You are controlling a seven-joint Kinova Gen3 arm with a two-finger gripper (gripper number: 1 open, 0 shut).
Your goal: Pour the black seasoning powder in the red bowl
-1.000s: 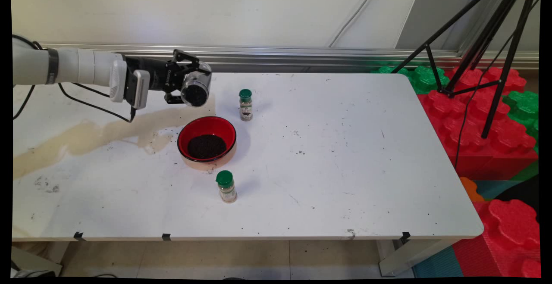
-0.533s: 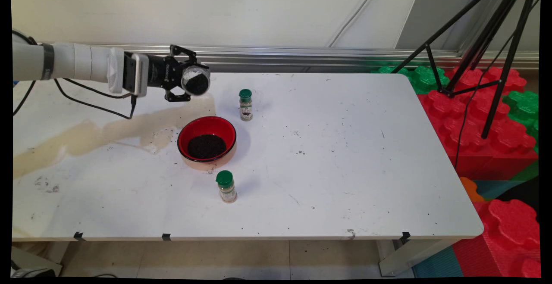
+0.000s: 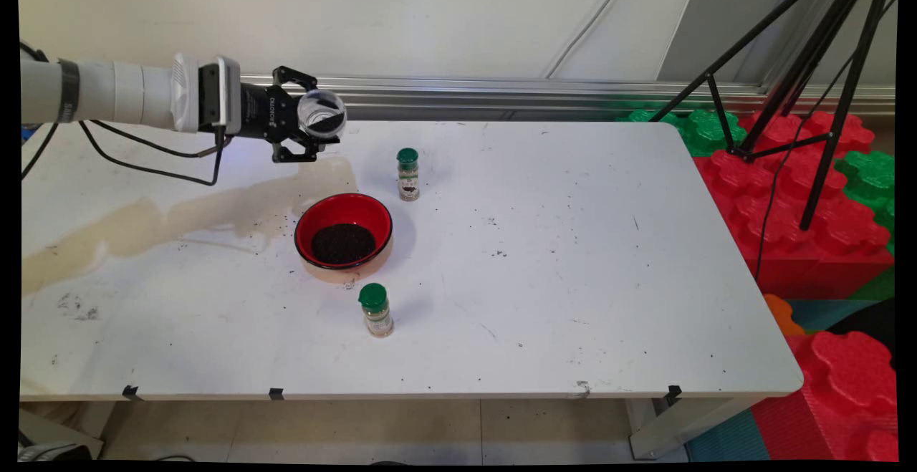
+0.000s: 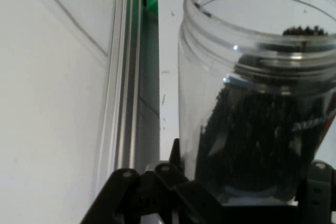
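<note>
My gripper [image 3: 309, 122] is shut on a clear jar [image 3: 322, 114] that holds dark grains, up in the air over the table's back left part. In the hand view the clear jar [image 4: 257, 98] fills the right side, with black grains heaped in its lower part and its open mouth pointing away from the hand; the gripper [image 4: 241, 200] clasps its base. Below and slightly right of the jar a red bowl [image 3: 344, 232] stands on the table with a pile of dark grains in it.
A green-lidded spice jar [image 3: 408, 174] stands just behind and right of the bowl, another [image 3: 375, 309] in front of it. The arm's beige shadow [image 3: 172, 218] runs across the table's left. Red and green foam blocks [image 3: 802, 193] and a black tripod [image 3: 824, 56] stand beyond the right edge.
The gripper has risen. The jar has turned with the hand, so its mouth now looks less dark to the camera.
</note>
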